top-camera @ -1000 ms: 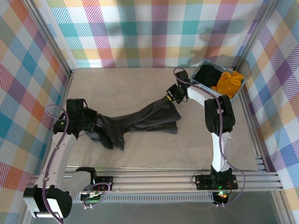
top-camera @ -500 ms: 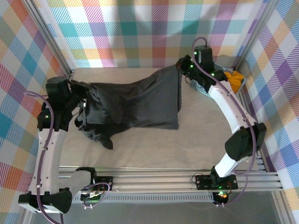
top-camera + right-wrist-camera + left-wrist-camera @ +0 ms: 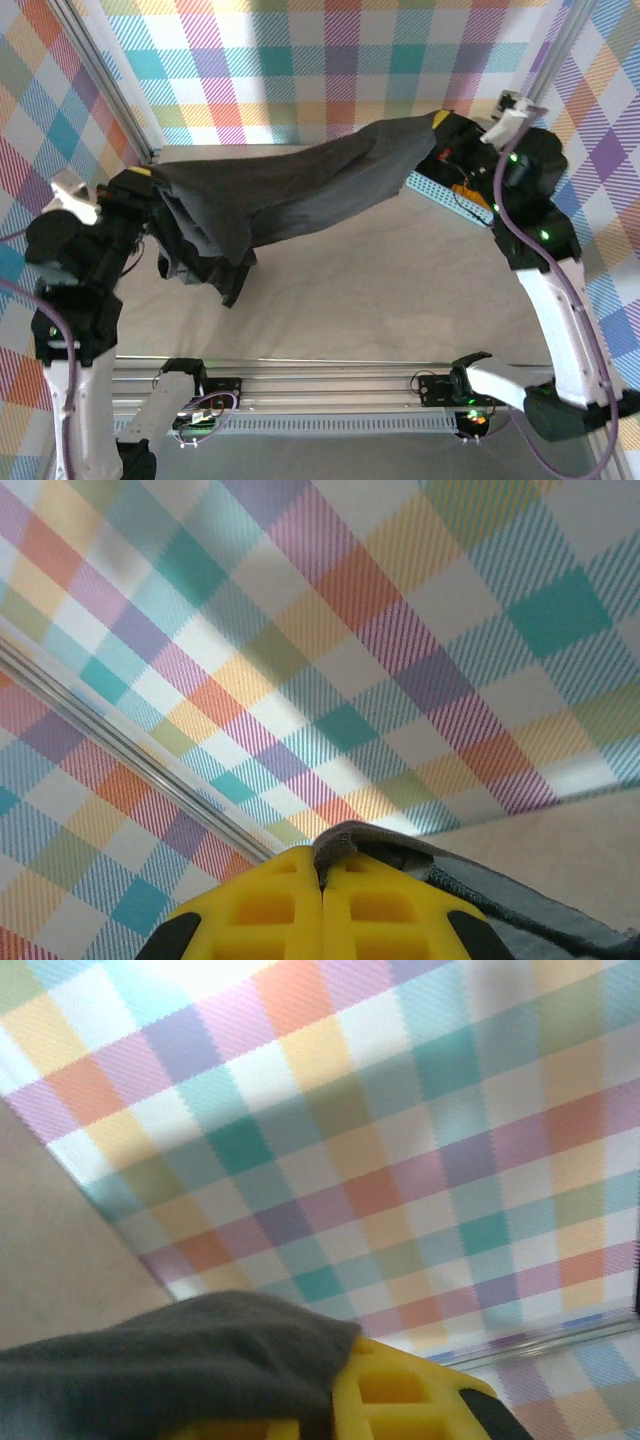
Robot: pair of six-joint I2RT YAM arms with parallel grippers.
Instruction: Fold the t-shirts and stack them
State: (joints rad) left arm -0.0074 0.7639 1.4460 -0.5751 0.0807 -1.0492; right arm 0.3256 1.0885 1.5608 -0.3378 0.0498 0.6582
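Note:
A dark charcoal-grey t-shirt (image 3: pixel 290 190) hangs stretched in the air between both raised arms, well above the table (image 3: pixel 400 280). My left gripper (image 3: pixel 140 172) holds its left end, and cloth (image 3: pixel 180 1360) lies bunched over the yellow fingers (image 3: pixel 400 1390). Folds sag below that end toward the table. My right gripper (image 3: pixel 440 120) is shut on the right end, a pinch of cloth (image 3: pixel 345 838) caught between its closed yellow fingertips (image 3: pixel 260 910). A bit of a mustard-orange t-shirt (image 3: pixel 466 190) shows in the basket behind the right arm.
The light blue perforated basket (image 3: pixel 435 186) stands at the back right, partly under the lifted shirt and the right arm. Plaid walls (image 3: pixel 300 60) close in the back and both sides. An aluminium rail (image 3: pixel 330 375) runs along the near edge.
Both arms have risen and spread apart, lifting the charcoal t-shirt off the table and pulling it taut; a second ago it lay crumpled on the table.

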